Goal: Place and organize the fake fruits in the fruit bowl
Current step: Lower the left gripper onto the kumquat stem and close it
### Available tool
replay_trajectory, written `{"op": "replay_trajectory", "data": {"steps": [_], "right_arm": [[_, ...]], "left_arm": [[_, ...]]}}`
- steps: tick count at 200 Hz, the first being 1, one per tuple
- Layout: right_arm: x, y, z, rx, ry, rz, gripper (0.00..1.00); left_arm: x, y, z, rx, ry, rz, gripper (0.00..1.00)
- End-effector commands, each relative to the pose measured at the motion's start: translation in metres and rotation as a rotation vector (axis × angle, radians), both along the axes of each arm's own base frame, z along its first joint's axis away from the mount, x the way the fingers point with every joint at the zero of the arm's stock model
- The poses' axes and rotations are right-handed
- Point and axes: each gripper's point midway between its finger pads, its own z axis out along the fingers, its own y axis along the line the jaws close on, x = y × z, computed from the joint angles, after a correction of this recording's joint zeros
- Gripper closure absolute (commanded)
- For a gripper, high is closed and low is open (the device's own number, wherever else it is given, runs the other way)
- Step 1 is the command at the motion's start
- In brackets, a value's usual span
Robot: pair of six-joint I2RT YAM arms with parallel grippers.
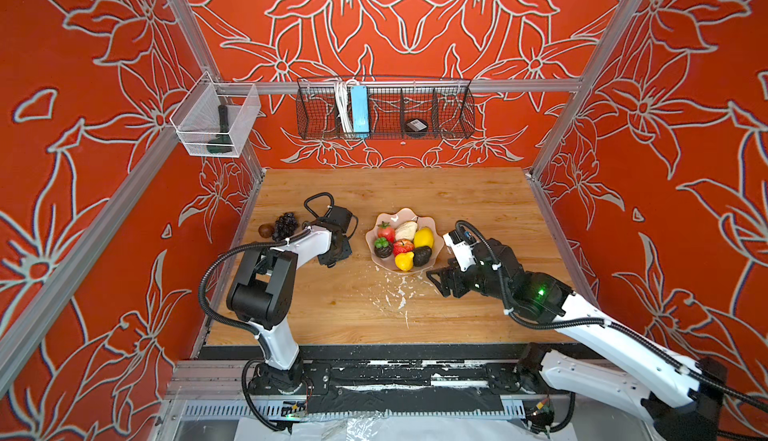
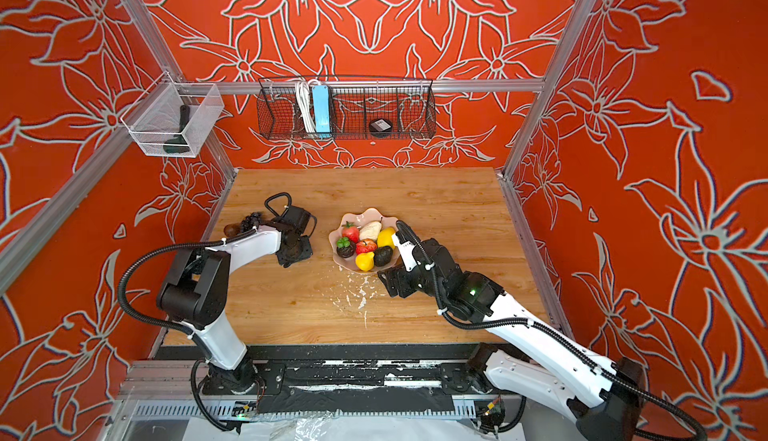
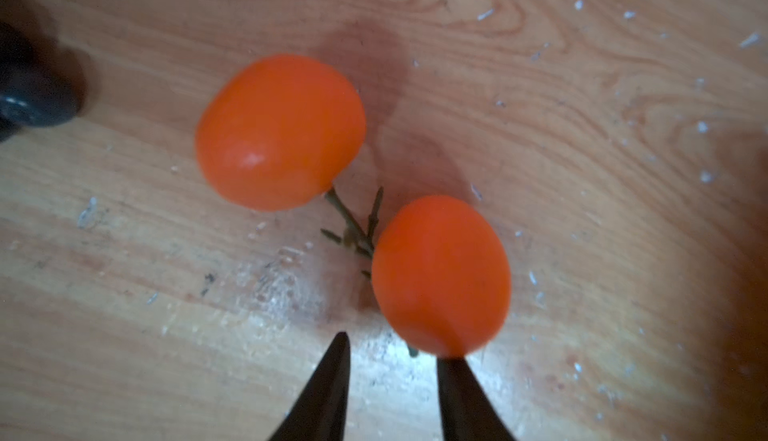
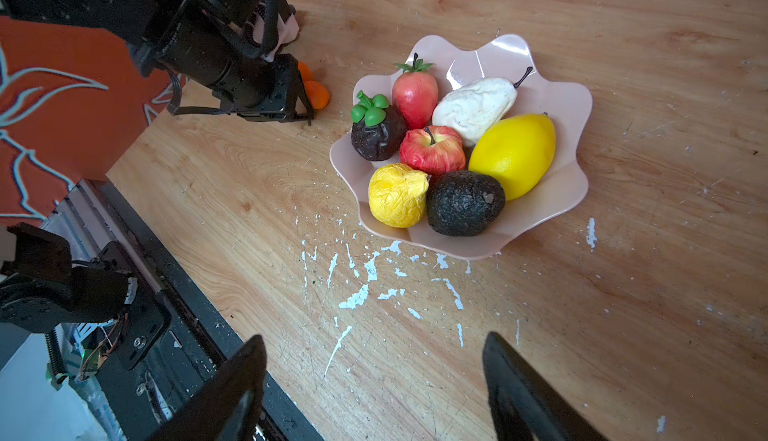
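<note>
nearest to the camera, both arms stand on the black rail at the front edge of the wooden table. the right gripper hovers over the table just in front of the fruit bowl and does not touch it. its jaws stand wide apart with nothing between them. the wood here has white flecks.

the fruit bowl, pale pink with a wavy rim, sits about in the middle of the table. at its near side lie a crumpled yellow fruit and a dark avocado, touching each other. behind them are a red apple in the centre, a yellow lemon to the right and a dark fruit with green leaves to the left. at the far side lie a red strawberry and a white pear, side by side.

left of the bowl, the left gripper points down over two small tomatoes that lie on the table, joined by a thin stem. its jaws leave a narrow gap with bare wood in it, so it holds nothing. one fingertip is right at the edge of one tomato; i cannot tell if it touches.

farther left, near the table's edge, a black grape bunch lies just beside a brown fruit. on the back wall hangs a black wire basket, and on the left wall a clear mesh box.
</note>
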Motion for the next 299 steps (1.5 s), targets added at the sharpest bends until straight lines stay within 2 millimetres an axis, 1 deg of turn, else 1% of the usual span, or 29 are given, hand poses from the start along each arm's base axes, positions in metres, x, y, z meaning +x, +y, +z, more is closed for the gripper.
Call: {"op": "replay_trajectory", "data": {"steps": [1,64,91,97,123,149,165,192,228,257,286,299], "right_arm": [[-0.002,0.002,-0.005,-0.003,0.026,0.003,0.18],[-0.004,-0.002,-0.004,0.0,0.02,-0.005,0.18],[-0.005,-0.003,-0.006,-0.004,0.024,-0.006,0.18],[-0.004,-0.003,-0.007,-0.005,0.026,-0.007,0.18],[-0.005,-0.003,-0.007,-0.002,0.031,-0.009,0.18],[-0.005,-0.003,-0.007,0.0,0.03,-0.01,0.18],[-0.005,-0.004,-0.007,-0.002,0.028,-0.012,0.18],[-0.005,-0.004,-0.008,-0.006,0.03,-0.013,0.18],[-0.004,-0.003,-0.009,-0.004,0.035,-0.011,0.18],[-0.003,0.0,-0.01,-0.003,0.038,-0.009,0.18],[-0.002,0.001,-0.01,-0.003,0.038,-0.009,0.18],[-0.002,0.0,-0.01,-0.003,0.037,-0.012,0.18]], "left_arm": [[-0.004,0.009,-0.002,0.057,0.043,0.024,0.66],[0.001,0.012,-0.016,0.099,0.085,0.018,0.68],[0.002,0.018,-0.018,0.138,0.1,0.015,0.73],[0.002,0.018,-0.019,0.141,0.102,0.015,0.75],[0.003,0.018,-0.021,0.139,0.096,0.011,0.89],[0.005,0.015,-0.022,0.122,0.077,0.009,1.0],[0.004,0.015,-0.02,0.116,0.067,0.008,1.0],[0.0,0.017,-0.006,0.13,0.022,0.008,1.0],[-0.01,0.012,0.027,0.195,-0.057,-0.043,1.0],[-0.021,0.001,0.051,0.227,-0.103,-0.101,1.0],[-0.031,-0.013,0.067,0.253,-0.127,-0.174,1.0],[-0.033,-0.02,0.077,0.277,-0.145,-0.212,1.0]]}}
